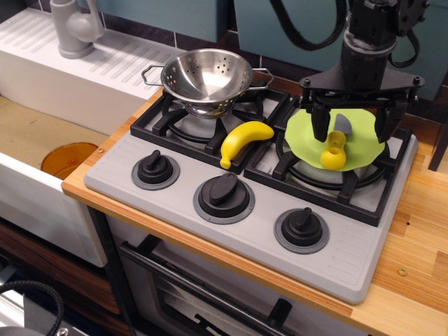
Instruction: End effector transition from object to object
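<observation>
My black gripper (353,124) hangs over the right burner, with its thick wrist and cables above and a wide crossbar. Its thin prongs (319,126) point down and stand wide apart, with nothing held between them. Right under it a lime-green flat piece (304,133) lies on the burner grate. A small yellow item (333,152) and a small grey piece (343,124) rest on the green piece, between the prongs. A yellow banana (241,138) lies on the grate to the gripper's left. A steel colander (207,77) sits on the back left burner.
The grey stove top (350,262) has three black knobs along its front: left (155,169), middle (224,193) and right (302,226). A sink with an orange disc (68,158) lies at the left, a grey faucet (73,28) behind it. The wooden counter (420,231) runs along the right.
</observation>
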Controlling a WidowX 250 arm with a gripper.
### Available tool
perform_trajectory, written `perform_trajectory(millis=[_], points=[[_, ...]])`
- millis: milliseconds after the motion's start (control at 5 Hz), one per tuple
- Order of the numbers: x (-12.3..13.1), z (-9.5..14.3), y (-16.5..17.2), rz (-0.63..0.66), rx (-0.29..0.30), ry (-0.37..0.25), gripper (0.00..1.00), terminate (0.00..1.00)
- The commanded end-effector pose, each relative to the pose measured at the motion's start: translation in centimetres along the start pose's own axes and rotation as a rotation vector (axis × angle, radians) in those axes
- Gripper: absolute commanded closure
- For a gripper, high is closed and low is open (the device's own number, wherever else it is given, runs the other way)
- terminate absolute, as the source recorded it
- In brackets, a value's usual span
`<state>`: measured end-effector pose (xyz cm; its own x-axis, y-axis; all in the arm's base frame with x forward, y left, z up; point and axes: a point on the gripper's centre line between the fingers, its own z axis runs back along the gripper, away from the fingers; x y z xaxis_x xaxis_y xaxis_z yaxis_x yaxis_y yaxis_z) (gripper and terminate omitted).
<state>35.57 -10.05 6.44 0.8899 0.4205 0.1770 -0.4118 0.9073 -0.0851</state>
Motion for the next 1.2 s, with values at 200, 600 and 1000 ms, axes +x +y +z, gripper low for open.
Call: perform_trajectory(millis=[200, 600, 1000], points=[[0.4, 2.5, 0.3, -0.016, 0.019, 0.009, 0.00, 0.00], [1.0, 5.4, 2.2, -0.066, 0.055, 0.016, 0.00, 0.00], [1.4, 4.3, 6.1, -0.139, 0.039, -0.031, 0.00, 0.00]])
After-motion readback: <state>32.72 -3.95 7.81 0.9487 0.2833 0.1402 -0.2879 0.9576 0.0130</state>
